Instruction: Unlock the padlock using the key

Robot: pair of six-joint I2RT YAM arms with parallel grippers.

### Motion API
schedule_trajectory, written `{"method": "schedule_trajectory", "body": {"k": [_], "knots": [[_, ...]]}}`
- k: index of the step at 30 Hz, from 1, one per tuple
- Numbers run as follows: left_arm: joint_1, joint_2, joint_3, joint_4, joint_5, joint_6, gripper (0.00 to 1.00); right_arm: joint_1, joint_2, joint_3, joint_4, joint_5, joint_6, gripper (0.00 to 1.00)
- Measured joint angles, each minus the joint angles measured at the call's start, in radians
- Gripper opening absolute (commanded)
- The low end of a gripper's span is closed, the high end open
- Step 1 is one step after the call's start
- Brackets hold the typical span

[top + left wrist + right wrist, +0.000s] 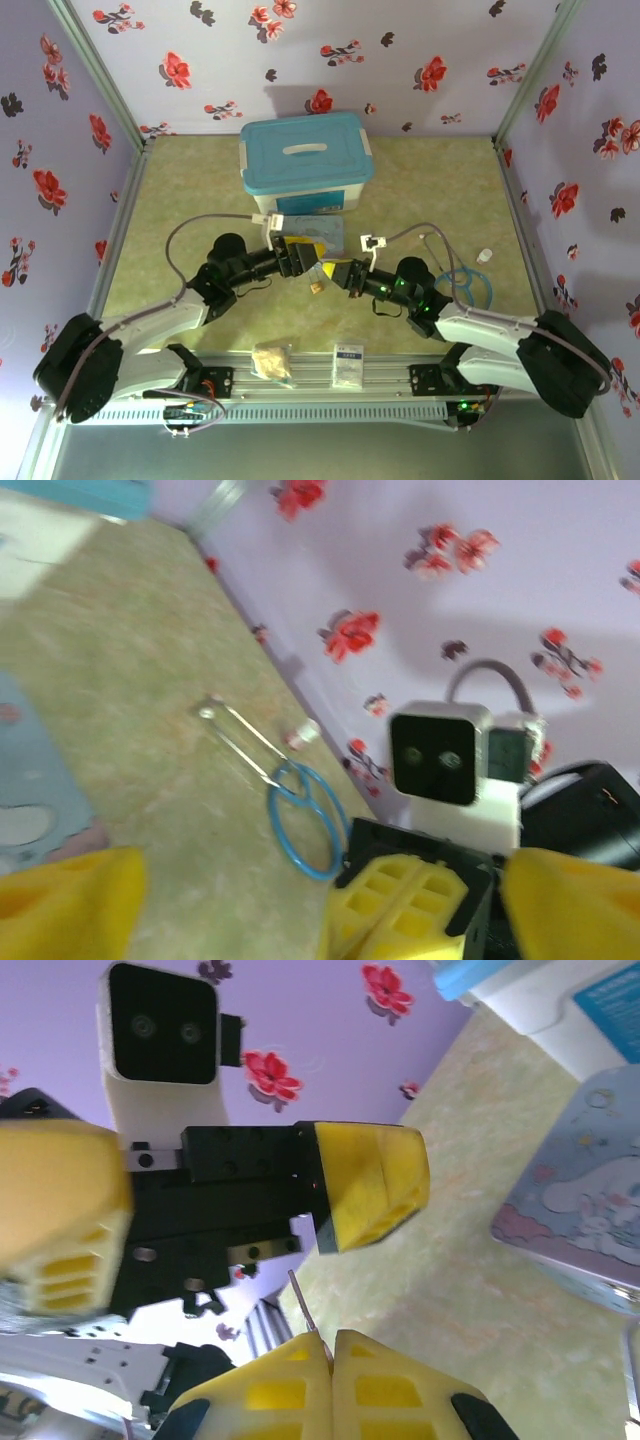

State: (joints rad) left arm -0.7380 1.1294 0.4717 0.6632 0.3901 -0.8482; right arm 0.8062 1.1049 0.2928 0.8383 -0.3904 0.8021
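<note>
Left of the pastel tin (pixel 322 236), open table (pixel 180 180) is seen as far as the left wall, and free room for a sweep is judged to lie there. Over the tin's near left corner the left gripper (pixel 303 260) is seen with its jaws wide apart. In its wrist view the yellow fingers (pixel 70 895) stand at the bottom corners with nothing gripped.

Just nearer than the tin, under the gap between the two grippers, a small brass-coloured thing lies on the table. It is taken for the padlock (pixel 317 288); whether its shackle is sprung cannot be told, as it is too small. Beside it, off the tin's near right corner, the right gripper (pixel 330 1360) is pressed shut on the key (pixel 303 1305), whose thin grey tip pokes out toward the left gripper.

The task is judged unfinished: the key is gripped, but the padlock is held by nothing and the key is not in it.

Right of the tin, a blue ring (pixel 472 290) and a small white bottle (pixel 484 256) lie near the right wall, so less room is offered there. Behind the tin the way is closed by the blue-lidded box (pixel 305 152). Nearer than the tin, a beige packet (pixel 272 360) and a white card (pixel 348 364) are laid at the table's near edge.
</note>
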Motion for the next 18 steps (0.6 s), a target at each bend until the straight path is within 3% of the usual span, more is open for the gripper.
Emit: {"method": "schedule_trajectory", "body": {"k": [8,18], "knots": [[-0.085,-0.05,0.05,-0.453,-0.323,0.011,0.99,0.0,-0.09,0.031,-0.404,0.196,-0.09,0.0],[-0.214,0.262,0.127,-0.551,-0.455,-0.035,0.82,0.001,-0.097,0.042,-0.655,0.35,-0.141,0.0]]}}
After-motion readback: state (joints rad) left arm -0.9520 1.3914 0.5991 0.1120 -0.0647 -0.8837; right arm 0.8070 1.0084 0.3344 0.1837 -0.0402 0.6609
